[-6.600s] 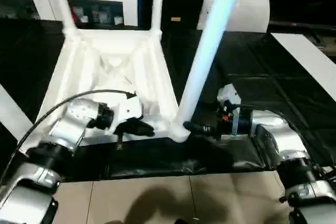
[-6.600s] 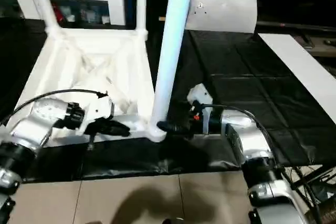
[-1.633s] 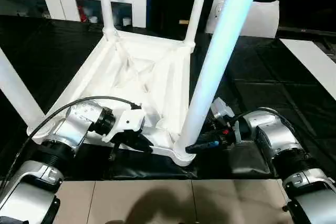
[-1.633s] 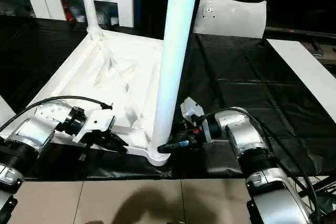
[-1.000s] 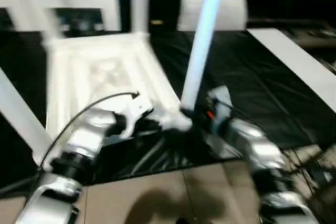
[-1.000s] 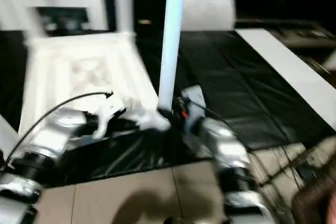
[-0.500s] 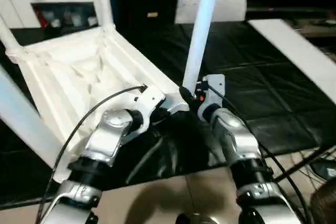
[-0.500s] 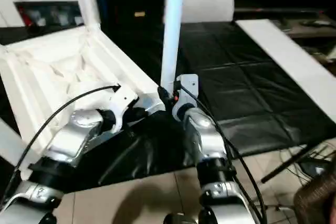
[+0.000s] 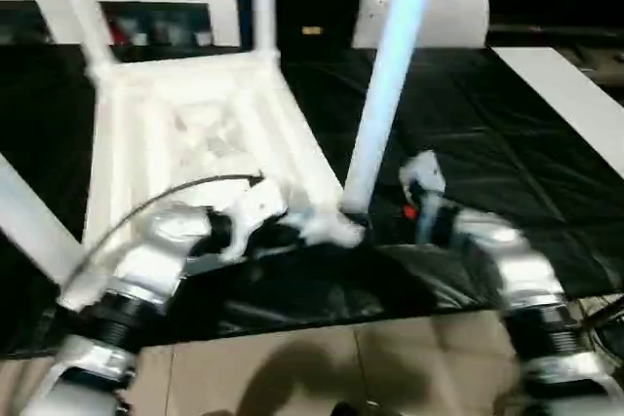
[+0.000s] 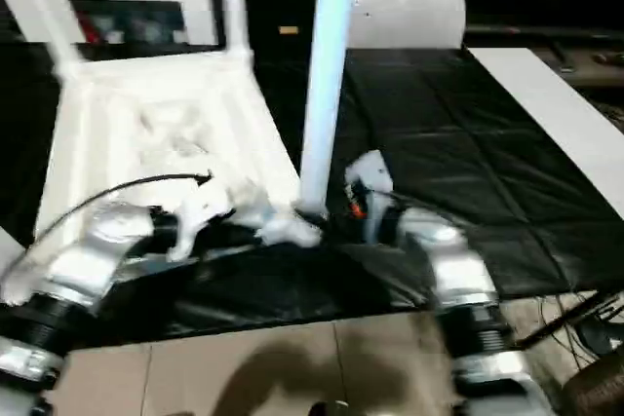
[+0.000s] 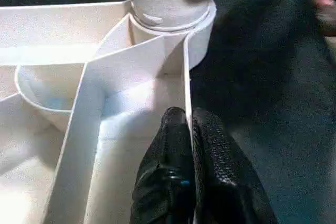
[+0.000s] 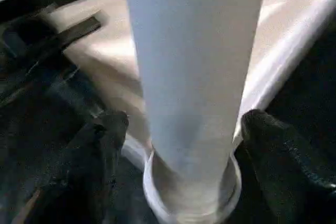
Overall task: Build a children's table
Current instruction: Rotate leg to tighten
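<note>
No legible text, label, brand, number or sign appears on any surface in these views.

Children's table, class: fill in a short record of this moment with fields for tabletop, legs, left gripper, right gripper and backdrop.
tabletop: upside down, ribbed underside up, on black sheet
legs: near right leg upright in corner socket; others stand at further corners
left gripper: shut on tabletop rib
right gripper: open, fingers either side of leg, not touching
backdrop: white cabinet, white slab
</note>
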Tool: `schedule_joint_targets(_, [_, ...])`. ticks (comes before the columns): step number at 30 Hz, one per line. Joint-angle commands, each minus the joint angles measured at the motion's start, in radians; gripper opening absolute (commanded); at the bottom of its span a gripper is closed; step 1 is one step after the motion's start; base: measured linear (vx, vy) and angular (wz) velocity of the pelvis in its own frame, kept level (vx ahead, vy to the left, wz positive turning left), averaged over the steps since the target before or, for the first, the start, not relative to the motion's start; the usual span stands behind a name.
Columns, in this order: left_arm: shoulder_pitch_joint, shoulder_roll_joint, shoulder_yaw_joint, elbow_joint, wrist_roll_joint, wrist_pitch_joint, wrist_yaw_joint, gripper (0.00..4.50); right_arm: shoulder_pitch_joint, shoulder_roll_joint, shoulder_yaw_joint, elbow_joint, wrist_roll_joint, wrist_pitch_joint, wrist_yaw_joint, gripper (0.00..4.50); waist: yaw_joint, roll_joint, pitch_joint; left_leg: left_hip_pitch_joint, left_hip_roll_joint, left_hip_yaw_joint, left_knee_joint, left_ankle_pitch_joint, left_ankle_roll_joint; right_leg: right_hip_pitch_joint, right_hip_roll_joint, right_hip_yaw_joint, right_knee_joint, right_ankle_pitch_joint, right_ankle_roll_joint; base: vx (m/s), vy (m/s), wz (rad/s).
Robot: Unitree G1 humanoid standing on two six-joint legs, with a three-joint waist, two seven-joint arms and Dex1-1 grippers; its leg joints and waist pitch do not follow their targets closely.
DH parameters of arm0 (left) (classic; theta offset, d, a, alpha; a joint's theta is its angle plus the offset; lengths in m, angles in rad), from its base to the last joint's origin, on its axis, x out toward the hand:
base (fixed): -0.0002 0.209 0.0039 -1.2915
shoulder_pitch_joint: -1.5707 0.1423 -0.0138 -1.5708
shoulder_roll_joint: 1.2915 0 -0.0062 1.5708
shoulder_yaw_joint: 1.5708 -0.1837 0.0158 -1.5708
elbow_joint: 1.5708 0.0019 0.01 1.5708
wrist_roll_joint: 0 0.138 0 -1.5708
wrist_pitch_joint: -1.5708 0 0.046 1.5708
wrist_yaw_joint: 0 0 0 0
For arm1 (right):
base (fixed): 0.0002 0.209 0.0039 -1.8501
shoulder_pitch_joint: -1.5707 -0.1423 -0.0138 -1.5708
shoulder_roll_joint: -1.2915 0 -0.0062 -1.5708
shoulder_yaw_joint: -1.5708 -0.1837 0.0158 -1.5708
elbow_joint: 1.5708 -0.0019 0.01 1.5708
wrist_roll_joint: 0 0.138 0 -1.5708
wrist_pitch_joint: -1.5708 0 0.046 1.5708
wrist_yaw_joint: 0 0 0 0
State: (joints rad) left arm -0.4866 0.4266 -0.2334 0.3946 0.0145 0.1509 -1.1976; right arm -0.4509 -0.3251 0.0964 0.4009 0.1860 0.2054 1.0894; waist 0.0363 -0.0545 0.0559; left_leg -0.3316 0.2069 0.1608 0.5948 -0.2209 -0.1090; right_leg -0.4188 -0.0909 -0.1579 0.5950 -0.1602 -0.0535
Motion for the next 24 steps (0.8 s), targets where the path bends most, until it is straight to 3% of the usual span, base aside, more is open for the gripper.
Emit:
schedule_joint_targets(1, [-0.022, -0.002, -0.032, 0.004, -0.036, -0.040, -0.092, 0.00, -0.027, -0.022, 0.019, 0.005, 0.002, -0.026, 0.078, 4.00, 0.002, -0.010, -0.071, -0.018, 0.025, 0.002, -0.061, -0.062, 0.124, 0.074, -0.064, 0.076, -0.072, -0.323, -0.084, 0.000, 0.000, 0.00])
schedule_joint_targets(2, [-0.032, 0.013, -0.047, 0.021, -0.039, -0.059, -0.144, 0.00, -0.041, -0.038, 0.031, 0.025, 0.007, -0.037, 0.139, 4.00, 0.002, -0.014, -0.073, -0.020, 0.027, 0.002, -0.059, -0.040, 0.129, 0.075, -0.066, 0.077, -0.066, -0.285, -0.103, 0.000, 0.000, 0.00])
schedule_joint_targets(5, [-0.054, 0.031, -0.076, 0.056, -0.037, -0.095, -0.233, 0.00, -0.074, -0.057, 0.058, 0.071, 0.017, -0.053, 0.240, 4.00, 0.005, -0.013, -0.071, -0.015, 0.031, 0.004, -0.060, -0.034, 0.132, 0.073, -0.068, 0.079, -0.062, -0.259, -0.138, 0.000, 0.000, 0.00])
schedule_joint_targets(12, [-0.104, 0.056, -0.132, 0.128, -0.004, -0.177, -0.323, 0.00, -0.142, -0.058, 0.103, 0.180, 0.019, -0.071, 0.378, 3.55, 0.027, -0.023, -0.073, -0.010, 0.039, 0.005, -0.060, -0.035, 0.102, 0.073, -0.070, 0.079, -0.054, -0.240, -0.159, 0.000, 0.000, 0.00])
schedule_joint_targets(17, [-0.124, 0.051, -0.134, 0.162, 0.002, -0.204, -0.343, 0.00, -0.166, -0.057, 0.123, 0.222, 0.007, -0.093, 0.429, 3.19, 0.035, -0.033, -0.072, -0.012, 0.037, 0.007, -0.059, -0.051, 0.076, 0.075, -0.073, 0.080, -0.058, -0.280, -0.137, 0.000, 0.000, 0.00])
schedule_joint_targets(18, [-0.127, 0.050, -0.135, 0.168, 0.003, -0.208, -0.346, 0.00, -0.169, -0.057, 0.127, 0.228, 0.005, -0.097, 0.438, 2.98, 0.037, -0.032, -0.072, -0.012, 0.038, 0.006, -0.059, -0.049, 0.075, 0.075, -0.072, 0.080, -0.057, -0.282, -0.136, 0.000, 0.000, 0.00])
schedule_joint_targets(24, [-0.146, 0.049, -0.142, 0.206, -0.002, -0.235, -0.353, 0.00, -0.183, -0.051, 0.135, 0.252, 0.013, -0.102, 0.475, 2.67, 0.045, -0.033, -0.073, -0.013, 0.036, 0.007, -0.057, -0.044, 0.071, 0.074, -0.070, 0.079, -0.058, -0.306, -0.114, 0.000, 0.000, 0.00])
